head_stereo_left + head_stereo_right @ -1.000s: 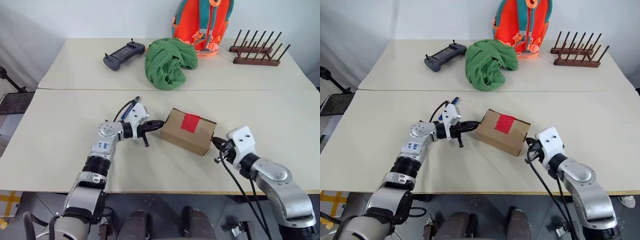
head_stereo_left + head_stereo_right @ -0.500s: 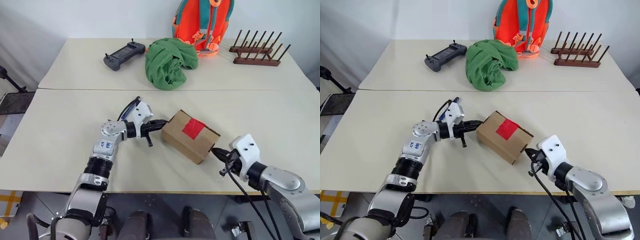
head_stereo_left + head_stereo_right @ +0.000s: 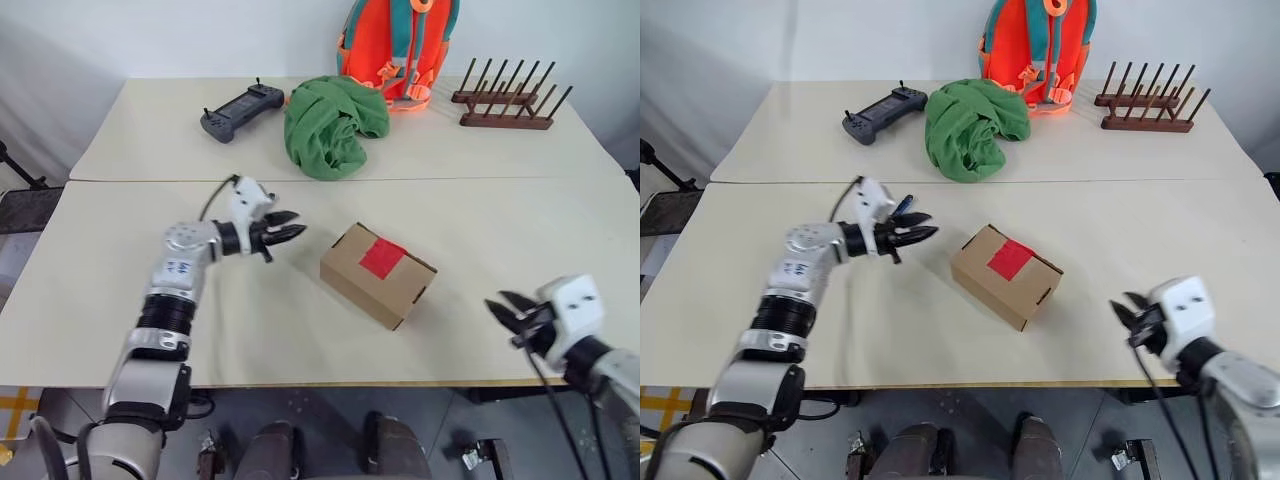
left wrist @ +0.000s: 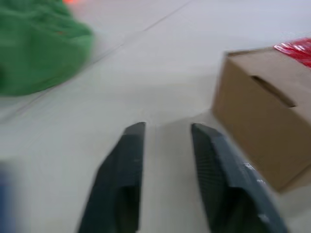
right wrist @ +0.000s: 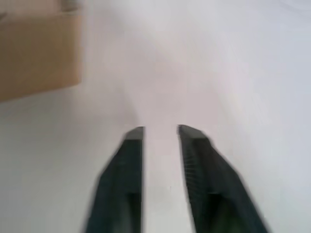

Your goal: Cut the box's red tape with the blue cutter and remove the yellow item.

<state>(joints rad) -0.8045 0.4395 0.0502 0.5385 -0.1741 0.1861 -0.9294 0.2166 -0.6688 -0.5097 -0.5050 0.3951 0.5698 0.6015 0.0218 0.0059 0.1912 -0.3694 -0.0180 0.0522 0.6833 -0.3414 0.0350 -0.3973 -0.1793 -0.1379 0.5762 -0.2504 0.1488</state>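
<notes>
Left eye view: the box (image 3: 377,274) lies closed at frame centre on the tabletop (image 3: 480,215), the red tape (image 3: 382,257) intact on its upper face. Left claw (image 3: 291,230), left of centre, points at the box with fingers parted, apart from it and gripping nothing. Right claw (image 3: 506,309), at lower right, is likewise parted and empty, well apart from the box. Green cloth (image 3: 330,122) and grey controller (image 3: 241,106) lie toward the upper part of the frame.
</notes>
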